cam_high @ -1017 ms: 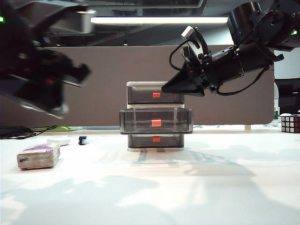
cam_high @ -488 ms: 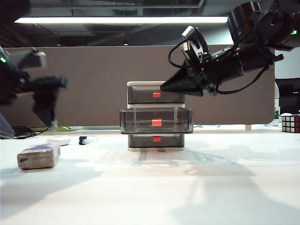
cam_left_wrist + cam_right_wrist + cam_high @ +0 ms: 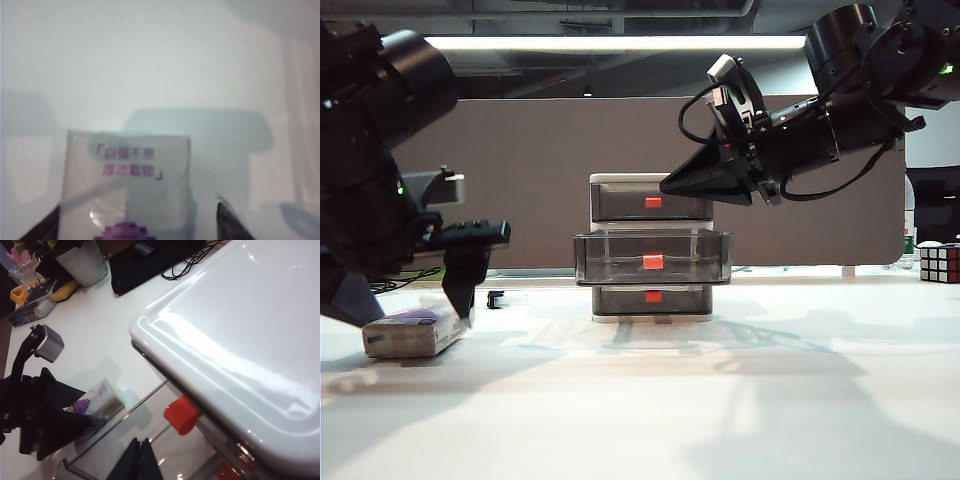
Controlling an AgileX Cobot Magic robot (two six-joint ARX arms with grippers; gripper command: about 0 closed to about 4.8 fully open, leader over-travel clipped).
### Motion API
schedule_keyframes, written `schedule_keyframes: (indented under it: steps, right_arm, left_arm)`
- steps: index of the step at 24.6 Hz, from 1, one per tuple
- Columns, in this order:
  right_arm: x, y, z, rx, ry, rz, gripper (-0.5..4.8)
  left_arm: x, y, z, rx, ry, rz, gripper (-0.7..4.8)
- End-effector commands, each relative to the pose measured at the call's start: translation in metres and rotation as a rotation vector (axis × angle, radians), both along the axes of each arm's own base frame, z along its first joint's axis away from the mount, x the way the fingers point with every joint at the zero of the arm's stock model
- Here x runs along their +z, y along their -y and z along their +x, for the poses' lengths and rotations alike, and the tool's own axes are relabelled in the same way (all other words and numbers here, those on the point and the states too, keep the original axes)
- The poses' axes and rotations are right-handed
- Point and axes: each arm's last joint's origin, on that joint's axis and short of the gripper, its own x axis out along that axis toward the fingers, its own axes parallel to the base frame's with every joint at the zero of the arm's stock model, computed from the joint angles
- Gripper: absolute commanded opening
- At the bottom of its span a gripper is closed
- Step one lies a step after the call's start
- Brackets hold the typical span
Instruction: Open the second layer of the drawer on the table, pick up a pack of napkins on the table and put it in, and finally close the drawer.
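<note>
The drawer (image 3: pixel 651 245) stands mid-table, with the second layer (image 3: pixel 653 258) pulled out toward me, its red tab in front. The pack of napkins (image 3: pixel 412 333) lies flat on the table (image 3: pixel 720 400) at the left. My left gripper (image 3: pixel 408 305) hangs open right over the pack, one finger on each side. In the left wrist view the pack (image 3: pixel 125 175) fills the gap between the dark fingertips (image 3: pixel 227 222). My right gripper (image 3: pixel 667 186) is shut and empty, hovering just beside the cabinet's top. From the right wrist, its tips (image 3: pixel 139 444) hang over the open tray beside the white top (image 3: pixel 240 350).
A Rubik's cube (image 3: pixel 940 263) sits at the far right edge. A small dark item (image 3: pixel 496 298) lies behind the pack. A brown partition (image 3: pixel 540 160) closes off the back. The right wrist view shows a plant pot (image 3: pixel 82 260) and black cables (image 3: pixel 190 267) beyond the cabinet.
My left arm has swung down from high at the left to the pack, and its gripper has opened around it. The right arm has stayed still.
</note>
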Motion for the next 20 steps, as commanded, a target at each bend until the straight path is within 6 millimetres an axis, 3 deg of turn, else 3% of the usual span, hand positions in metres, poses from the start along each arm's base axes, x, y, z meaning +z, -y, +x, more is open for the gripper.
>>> schedule_keyframes:
  steps: [1,20]
  right_arm:
    - [0.003,-0.001,0.0,0.015,0.006,0.01,-0.05]
    - [0.003,-0.001,0.0,0.014,0.007,0.01,-0.05]
  left_arm:
    - [0.0,0.001,0.002,0.003,0.007,0.001,3.69]
    - [-0.017,0.001,0.006,-0.015,-0.025,0.105,3.51]
